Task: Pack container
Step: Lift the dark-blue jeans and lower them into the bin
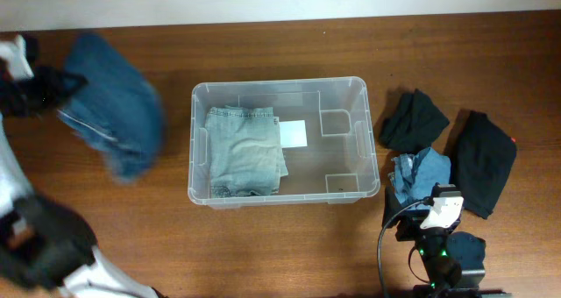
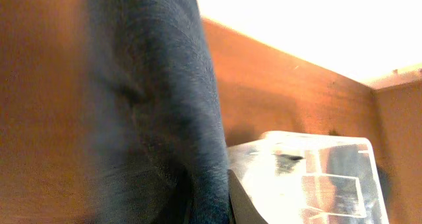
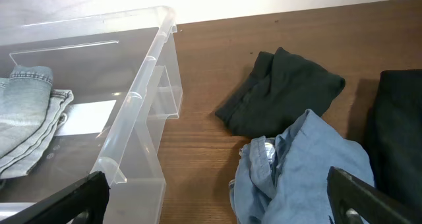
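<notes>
The clear plastic container stands mid-table with a white label on its base and folded light-wash jeans in its left half. My left gripper is at the far left, shut on dark blue jeans that hang lifted and blurred left of the container. In the left wrist view the dark denim hangs down left of centre and the container lies beyond. My right gripper is open near the front right, over a crumpled light-blue garment beside the container's right wall.
To the right of the container lie a black garment, a larger black garment, the light-blue garment and a dark blue piece by the right arm. The table's back edge meets a pale wall.
</notes>
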Tool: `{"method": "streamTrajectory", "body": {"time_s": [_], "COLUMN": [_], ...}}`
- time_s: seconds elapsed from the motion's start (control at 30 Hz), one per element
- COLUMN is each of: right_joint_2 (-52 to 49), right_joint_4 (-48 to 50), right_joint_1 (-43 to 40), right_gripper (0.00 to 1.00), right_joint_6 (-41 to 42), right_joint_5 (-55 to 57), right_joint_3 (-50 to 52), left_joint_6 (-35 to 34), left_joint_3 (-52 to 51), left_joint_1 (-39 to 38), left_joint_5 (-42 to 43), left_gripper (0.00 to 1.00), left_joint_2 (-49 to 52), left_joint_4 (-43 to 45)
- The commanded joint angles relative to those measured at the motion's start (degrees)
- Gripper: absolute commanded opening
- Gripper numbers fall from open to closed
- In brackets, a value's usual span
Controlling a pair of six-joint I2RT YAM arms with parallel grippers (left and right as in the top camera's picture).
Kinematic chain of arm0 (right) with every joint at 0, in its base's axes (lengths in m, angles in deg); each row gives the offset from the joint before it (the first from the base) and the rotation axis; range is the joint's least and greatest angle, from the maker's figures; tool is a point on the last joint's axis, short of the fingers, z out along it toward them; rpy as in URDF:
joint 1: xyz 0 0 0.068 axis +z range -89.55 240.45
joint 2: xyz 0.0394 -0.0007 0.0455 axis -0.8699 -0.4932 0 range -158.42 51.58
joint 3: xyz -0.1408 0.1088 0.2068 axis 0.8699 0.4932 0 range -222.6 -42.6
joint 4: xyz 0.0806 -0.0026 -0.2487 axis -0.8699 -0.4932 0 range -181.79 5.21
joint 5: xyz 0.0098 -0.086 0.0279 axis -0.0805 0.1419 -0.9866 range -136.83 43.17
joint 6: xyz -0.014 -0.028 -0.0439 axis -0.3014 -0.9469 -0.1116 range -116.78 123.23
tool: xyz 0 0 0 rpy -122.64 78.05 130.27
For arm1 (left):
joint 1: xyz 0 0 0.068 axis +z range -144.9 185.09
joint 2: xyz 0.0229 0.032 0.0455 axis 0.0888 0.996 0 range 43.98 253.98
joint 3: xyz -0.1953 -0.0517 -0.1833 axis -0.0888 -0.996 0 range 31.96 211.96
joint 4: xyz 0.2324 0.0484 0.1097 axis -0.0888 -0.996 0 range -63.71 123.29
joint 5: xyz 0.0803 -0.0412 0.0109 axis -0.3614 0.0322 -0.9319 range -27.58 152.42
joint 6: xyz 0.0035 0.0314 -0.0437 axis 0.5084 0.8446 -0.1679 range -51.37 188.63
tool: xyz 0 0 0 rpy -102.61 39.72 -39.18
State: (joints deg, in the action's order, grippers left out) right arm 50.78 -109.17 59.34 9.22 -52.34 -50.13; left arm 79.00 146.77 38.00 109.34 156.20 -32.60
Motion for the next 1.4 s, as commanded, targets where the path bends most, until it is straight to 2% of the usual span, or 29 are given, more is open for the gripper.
{"method": "streamTrajectory", "body": {"time_s": [0.0, 0.1, 0.27, 0.33, 0.47, 0.53, 0.63, 0.7, 0.77, 0.87, 1.0, 1.23, 1.37], "right_joint_2": [0.37, 0.37, 0.37, 0.37, 0.37, 0.37, 0.37, 0.37, 0.37, 0.37, 0.37, 0.37, 0.37], "right_joint_4": [-0.02, -0.04, -0.04, -0.04, -0.04, -0.04, -0.04, -0.04, -0.04, -0.04, -0.04, -0.04, -0.04], "right_joint_1": [-0.48, -0.48, -0.48, -0.48, -0.48, -0.48, -0.48, -0.48, -0.48, -0.48, -0.48, -0.48, -0.48], "right_gripper": [0.98, 0.98, 0.98, 0.98, 0.98, 0.98, 0.98, 0.98, 0.98, 0.98, 0.99, 0.98, 0.98], "right_joint_6": [0.46, 0.46, 0.46, 0.46, 0.46, 0.46, 0.46, 0.46, 0.46, 0.46, 0.46, 0.46, 0.46], "right_joint_5": [-0.28, -0.28, -0.28, -0.28, -0.28, -0.28, -0.28, -0.28, -0.28, -0.28, -0.28, -0.28, -0.28], "right_joint_3": [0.42, 0.42, 0.42, 0.42, 0.42, 0.42, 0.42, 0.42, 0.42, 0.42, 0.42, 0.42, 0.42], "left_joint_6": [1.31, 1.03, -2.16, -10.29, -16.37, -20.37, -28.33, -31.45, -38.16, -44.54, -48.76, -48.76, -48.7], "left_joint_3": [1.4, 1.4, 1.4, 1.18, -1.66, -4.76, -12.09, -15.8, -22.95, -27.98, -30.56, -30.56, -30.56], "left_joint_1": [-3.08, -6.84, -18.86, -27.17, -37.13, -42.58, -50.75, -53.77, -58.51, -62.18, -68.67, -73.94, -74.12], "left_joint_5": [4.04, 4.02, 2.78, -6.38, -14.29, -17.94, -23.15, -25.59, -28.17, -30.69, -37.11, -42.01, -42.32], "left_gripper": [0.0, 0.0, 0.0, 0.0, 0.0, 0.0, 0.0, 0.0, 0.0, 0.0, 0.0, 0.0, 0.0], "left_joint_2": [-17.22, -23.34, -29.86, -29.75, -29.64, -29.64, -29.62, -29.53, -28.83, -27.47, -23.02, -16.26, -15.19], "left_joint_4": [0.04, -0.33, -4.44, -7.1, -4.83, -0.35, 11.32, 17.18, 28.63, 37.35, 44.37, 51.58, 49.31]}}
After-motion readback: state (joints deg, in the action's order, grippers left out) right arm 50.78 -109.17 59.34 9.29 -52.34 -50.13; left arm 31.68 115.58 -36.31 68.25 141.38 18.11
